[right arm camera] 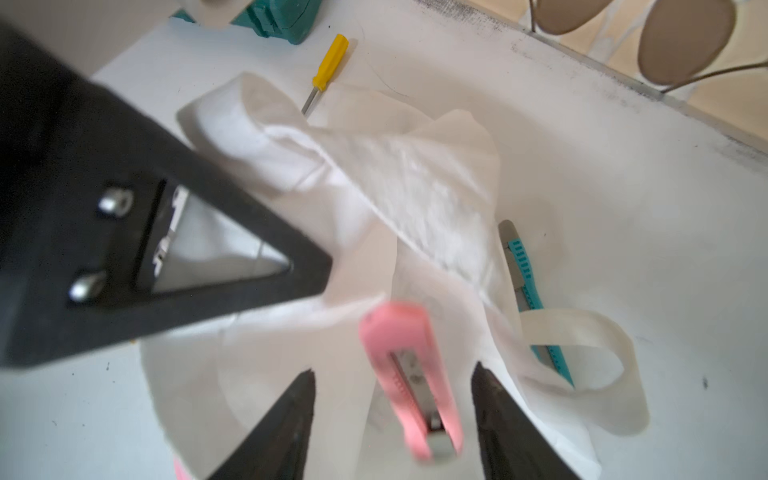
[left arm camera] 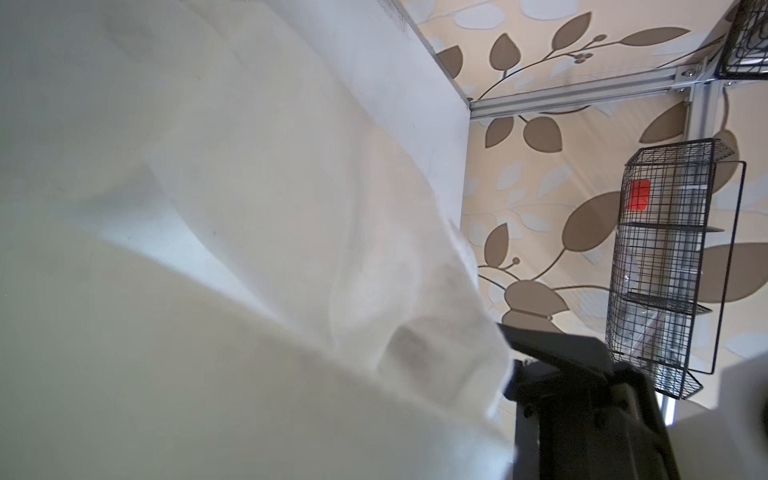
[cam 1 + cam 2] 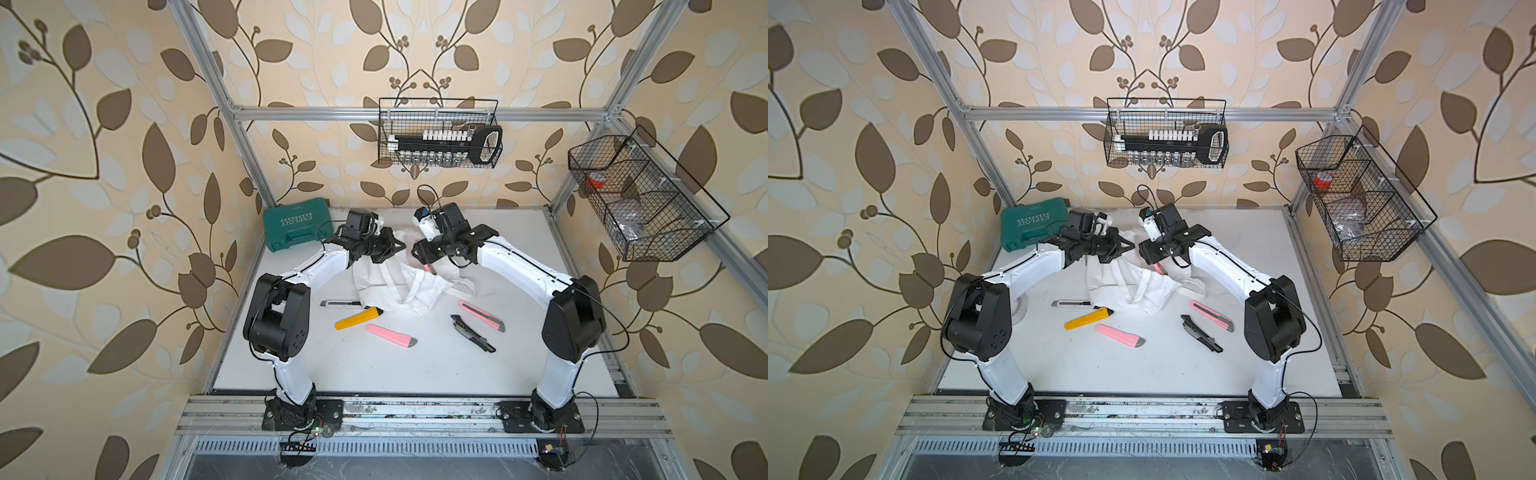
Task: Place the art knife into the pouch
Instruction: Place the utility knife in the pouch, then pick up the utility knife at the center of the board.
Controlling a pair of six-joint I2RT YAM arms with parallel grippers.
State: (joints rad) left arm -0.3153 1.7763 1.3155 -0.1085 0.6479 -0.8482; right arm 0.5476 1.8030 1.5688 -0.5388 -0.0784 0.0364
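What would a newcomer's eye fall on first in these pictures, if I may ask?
Both arms meet over the crumpled white pouch at the far middle of the table: the left gripper is shut on its cloth, and a pink art knife sits between the open jaws of the right gripper. Nearer the robot lie loose knives, a yellow knife and a black knife among them.

We find the pouch (image 3: 399,282) mid-table, the tool case (image 3: 297,228) behind it to the left, and a loose row of knives (image 3: 390,336) before it. One art knife (image 1: 411,374) is over the pouch; a wire basket (image 3: 440,137) hangs on the back wall.
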